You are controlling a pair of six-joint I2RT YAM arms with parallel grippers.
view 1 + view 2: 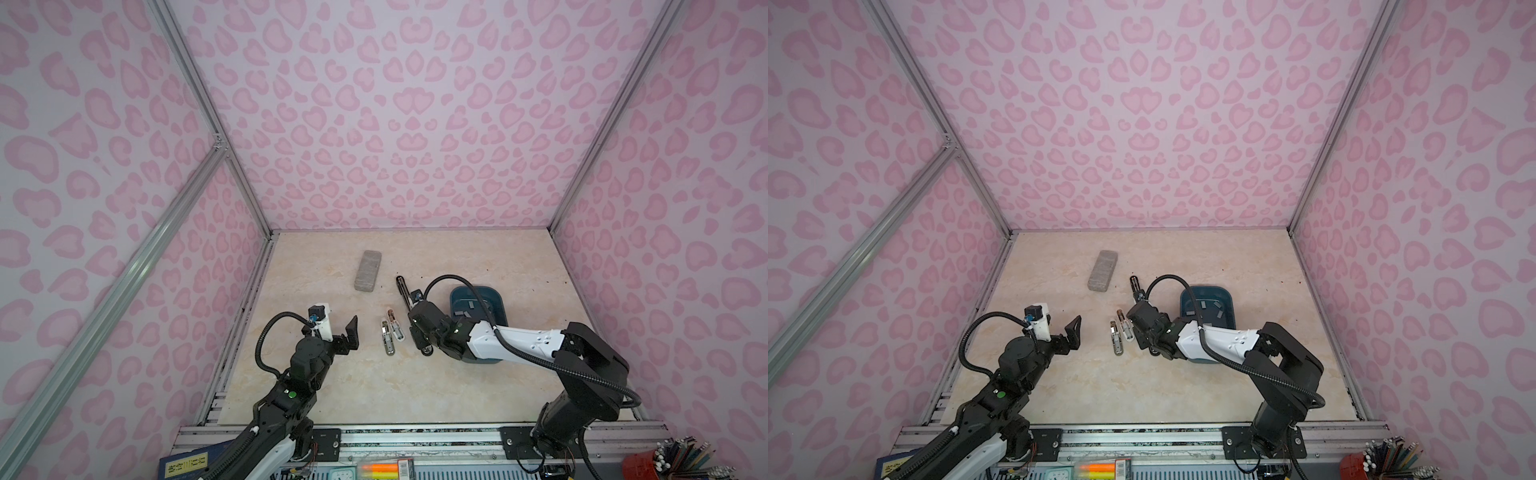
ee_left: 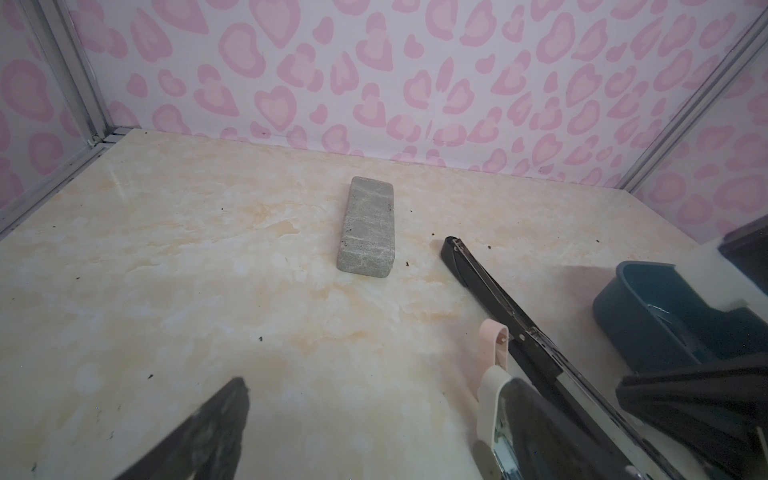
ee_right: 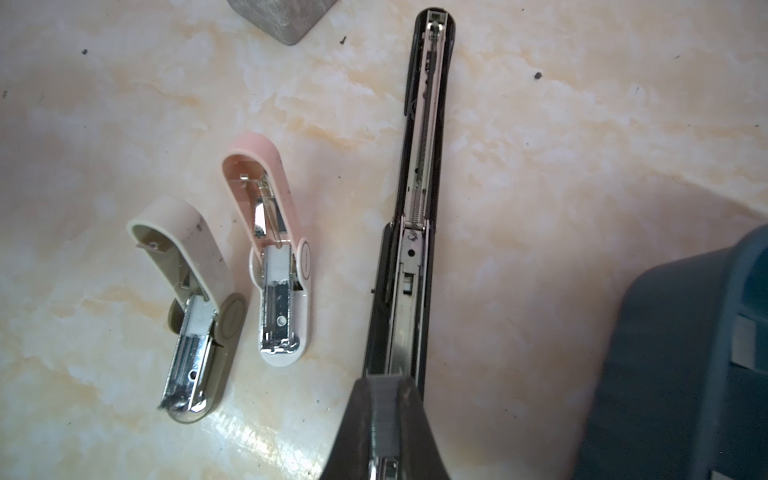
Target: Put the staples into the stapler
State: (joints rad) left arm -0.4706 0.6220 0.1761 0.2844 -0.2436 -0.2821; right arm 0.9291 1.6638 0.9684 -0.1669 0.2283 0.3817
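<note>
The black stapler (image 3: 424, 145) lies opened out flat on the marble table, its metal channel facing up; it also shows in both top views (image 1: 403, 289) (image 1: 1135, 284) and in the left wrist view (image 2: 490, 291). My right gripper (image 3: 384, 382) is shut on a grey strip of staples (image 3: 384, 415), held just above the near end of that channel. From above, the right gripper (image 1: 419, 337) (image 1: 1144, 338) hides the stapler's near half. More staples (image 1: 465, 308) lie in the blue tray (image 1: 500, 303). My left gripper (image 1: 337, 332) (image 2: 374, 436) hangs open and empty to the left.
Two small opened staplers, one beige (image 3: 191, 307) and one pink (image 3: 274, 257), lie between the grippers. A grey speckled block (image 1: 368, 270) sits farther back. The blue tray (image 3: 685, 353) stands close on the right of the black stapler. Pink walls enclose three sides.
</note>
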